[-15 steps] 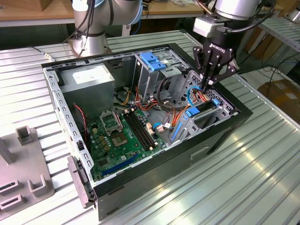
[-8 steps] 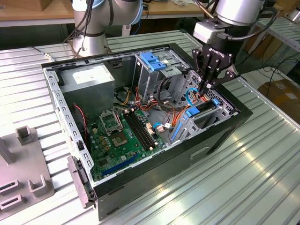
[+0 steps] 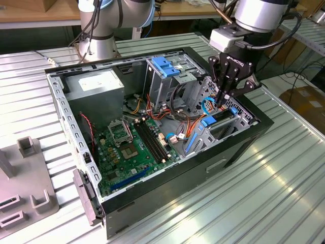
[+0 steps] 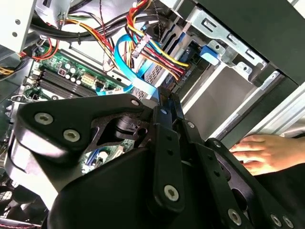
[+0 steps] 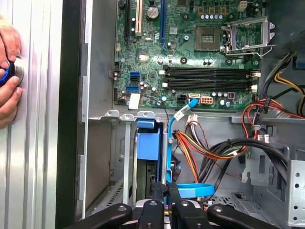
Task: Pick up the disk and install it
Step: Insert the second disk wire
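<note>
The disk (image 3: 223,118) stands on edge in the lower bay at the corner of the open computer case (image 3: 167,188) on the exterior view's right. Its blue plastic rail (image 5: 147,143) shows in the first wrist view, with the dark body running toward my fingers. My gripper (image 3: 225,97) hangs straight over that bay, and its black fingers are drawn together to a narrow tip. In both wrist views the gripper (image 5: 165,196) (image 4: 164,101) is shut just at the disk's end, beside a blue flat cable (image 5: 190,189). I have something thin clamped between the fingers.
Bundles of coloured wires (image 5: 209,148) cross the case beside the bay. The motherboard (image 3: 132,145), a grey power-supply box (image 3: 96,89) and a drive cage with a blue handle (image 3: 165,66) fill the rest. A person's hand (image 5: 7,81) rests on the table outside the case wall. A grey fixture (image 3: 25,193) stands left.
</note>
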